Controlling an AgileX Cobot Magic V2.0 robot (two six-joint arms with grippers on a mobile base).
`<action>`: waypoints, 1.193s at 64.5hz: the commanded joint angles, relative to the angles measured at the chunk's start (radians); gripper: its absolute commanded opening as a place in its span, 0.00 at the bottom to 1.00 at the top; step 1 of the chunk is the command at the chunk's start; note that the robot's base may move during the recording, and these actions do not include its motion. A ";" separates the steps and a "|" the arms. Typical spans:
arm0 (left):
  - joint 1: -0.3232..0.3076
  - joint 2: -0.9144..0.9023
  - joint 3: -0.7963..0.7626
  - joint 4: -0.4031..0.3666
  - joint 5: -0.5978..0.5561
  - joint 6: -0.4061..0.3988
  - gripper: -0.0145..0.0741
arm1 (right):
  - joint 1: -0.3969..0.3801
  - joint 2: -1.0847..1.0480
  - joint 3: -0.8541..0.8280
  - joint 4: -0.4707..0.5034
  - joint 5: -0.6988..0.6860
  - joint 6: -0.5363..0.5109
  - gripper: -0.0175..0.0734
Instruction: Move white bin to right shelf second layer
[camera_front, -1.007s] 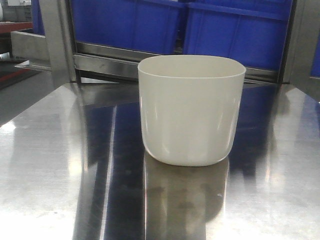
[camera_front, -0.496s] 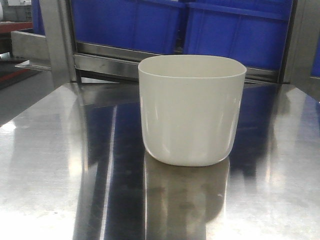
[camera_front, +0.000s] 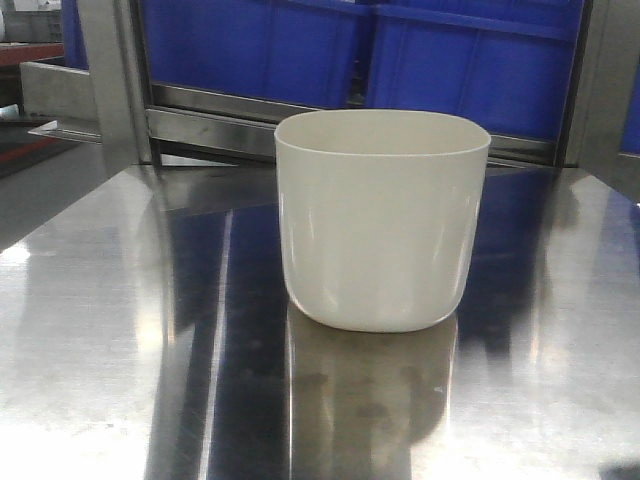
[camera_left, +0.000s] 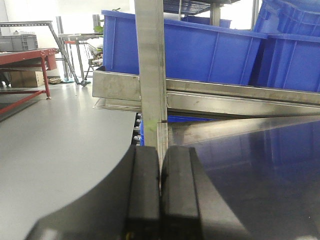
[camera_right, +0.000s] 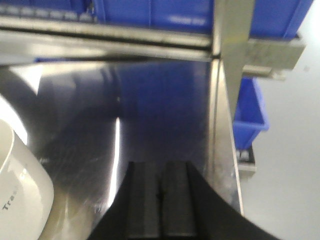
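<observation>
The white bin (camera_front: 382, 220) stands upright on the steel tabletop (camera_front: 110, 330), near the middle of the front view, with its rounded-square mouth facing up and its own reflection pooled under its base. Nothing touches it. Behind it a steel rail (camera_front: 210, 125) runs across the rack, and above that sit 2 large blue crates (camera_front: 300, 45) side by side. A steel upright (camera_front: 115, 80) rises at the tabletop's far left corner.

The left gripper (camera_left: 160, 160) is fully closed: its 2 black fingers (camera_left: 142, 195) press together with only a thin seam between them, and they hold nothing. It hangs at the tabletop's left edge, looking along a steel post (camera_left: 150, 75) towards more blue crates (camera_left: 200, 50). Grey floor lies off to the left, with a red-framed bench (camera_left: 25, 55) far back.

The right gripper (camera_right: 160, 172) is likewise closed on nothing, its pads meeting along 1 dark line. It hovers over the tabletop's right half, and the bin shows as a curved cream wall in the lower left corner of its view (camera_right: 20, 195), apart from the fingers (some faint grey lettering runs along that wall, too cropped to read). Another steel post (camera_right: 235, 50) stands at the far right corner, and a smaller blue crate (camera_right: 250, 115) sits lower, beyond the table's edge.
</observation>
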 joint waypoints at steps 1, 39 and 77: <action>0.000 -0.013 0.033 -0.005 -0.087 -0.007 0.26 | 0.027 0.087 -0.116 -0.008 0.031 -0.003 0.25; 0.000 -0.013 0.033 -0.005 -0.087 -0.007 0.26 | 0.267 0.404 -0.522 0.020 0.344 -0.002 0.55; 0.000 -0.013 0.033 -0.005 -0.087 -0.007 0.26 | 0.337 0.554 -0.527 0.040 0.350 -0.002 0.74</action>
